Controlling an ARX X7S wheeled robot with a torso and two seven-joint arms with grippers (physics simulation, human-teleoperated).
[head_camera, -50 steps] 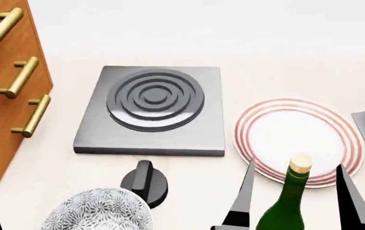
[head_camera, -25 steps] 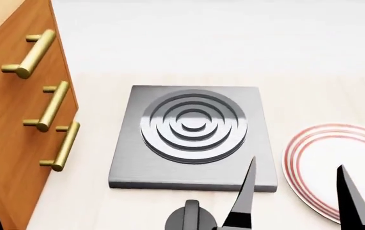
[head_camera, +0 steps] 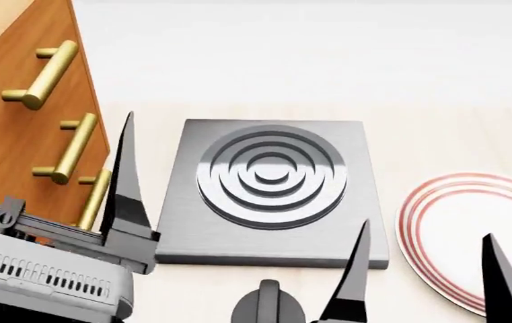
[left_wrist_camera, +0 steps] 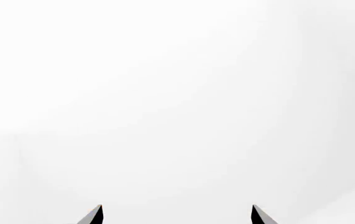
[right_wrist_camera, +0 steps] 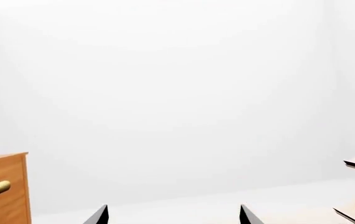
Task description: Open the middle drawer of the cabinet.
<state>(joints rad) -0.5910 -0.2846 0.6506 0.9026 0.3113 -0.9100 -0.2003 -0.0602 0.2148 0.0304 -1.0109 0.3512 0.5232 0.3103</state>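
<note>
The cabinet (head_camera: pixel 9 134) is seen at the left edge of the head view, its three brass handles stacked along the front; the drawer (head_camera: pixel 31 151) is the middle one, shut flush with its neighbours, its handle (head_camera: pixel 69 149) standing proud of the face. The left gripper (head_camera: pixel 54 128) is raised in front of the cabinet, fingers spread wide; one finger (head_camera: pixel 128 182) crosses in front of the lowest handle (head_camera: pixel 94 199), the other is only glimpsed at the frame edge; nothing is held. The right gripper (head_camera: pixel 422 276) hangs low with fingers apart and empty, between the hob (head_camera: pixel 272 192) and the plate (head_camera: pixel 471 239).

The step in hand is judged to be the approach to the middle handle; it would be done well if the spread fingers were brought level with that bar alone, one on each side of it, closed squarely, and the pull taken straight out along the drawer's travel. The handles sit close together, so a finger straying onto the bar above or below is the likely fault.

Open room: the counter ahead of the cabinet face is taken up by the hob, which lies near the cabinet's lower corner; the knob (head_camera: pixel 269 306) lies nearer the robot. The left wrist view shows only blank white and cannot confirm alignment.
</note>
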